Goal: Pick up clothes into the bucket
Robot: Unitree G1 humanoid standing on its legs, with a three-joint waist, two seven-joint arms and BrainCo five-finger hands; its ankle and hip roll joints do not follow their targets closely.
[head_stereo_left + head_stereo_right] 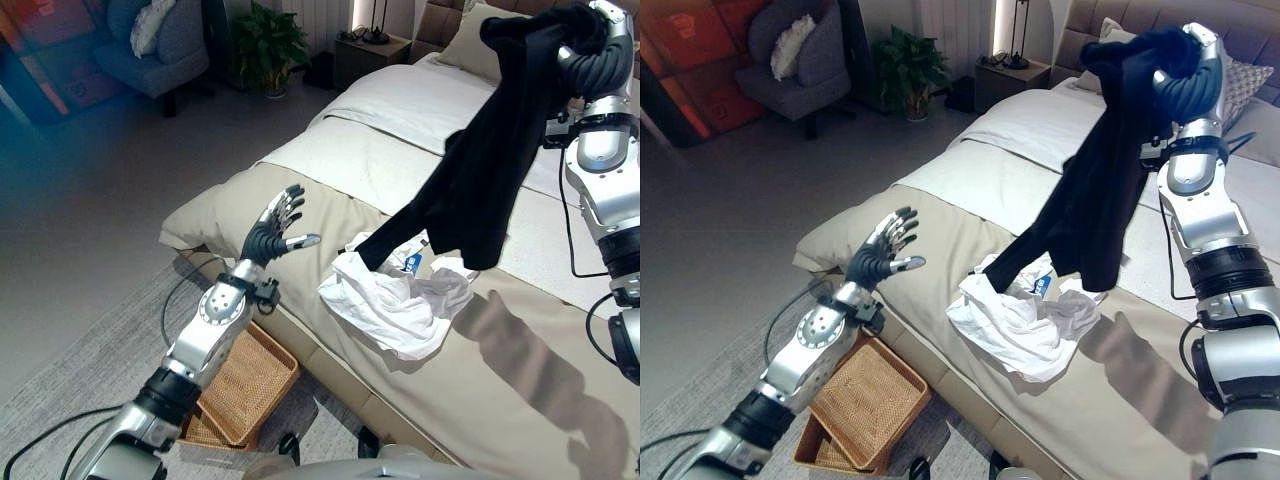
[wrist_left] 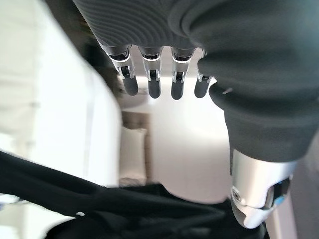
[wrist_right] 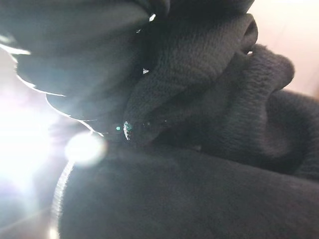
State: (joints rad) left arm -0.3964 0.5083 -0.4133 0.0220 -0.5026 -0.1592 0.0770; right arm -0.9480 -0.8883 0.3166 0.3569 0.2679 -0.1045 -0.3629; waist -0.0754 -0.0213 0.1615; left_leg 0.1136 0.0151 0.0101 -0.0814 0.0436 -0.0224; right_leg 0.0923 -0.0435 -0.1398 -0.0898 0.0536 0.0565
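Clothes are what I must move, and going from the left I first see the wicker basket [image 1: 240, 385] on the floor against the side of the bed [image 1: 330, 215]; I take it for the bucket of the task. Above it my left hand [image 1: 272, 232] hangs over the bed edge with fingers spread straight, and it holds nothing. Further right a white garment [image 1: 395, 300] lies crumpled on the beige cover, near the edge. Over it hangs the black garment [image 1: 490, 170], lifted high by my right hand [image 1: 1188, 80], whose fingers are curled into a bunch of the cloth at the top; the lower end just touches the white heap. The black piece looks soft and light, it drapes long and will swing, so I judge the bunched top is a good hold. For the white one I would pinch a thick fold in the middle, because a thin edge could slip.
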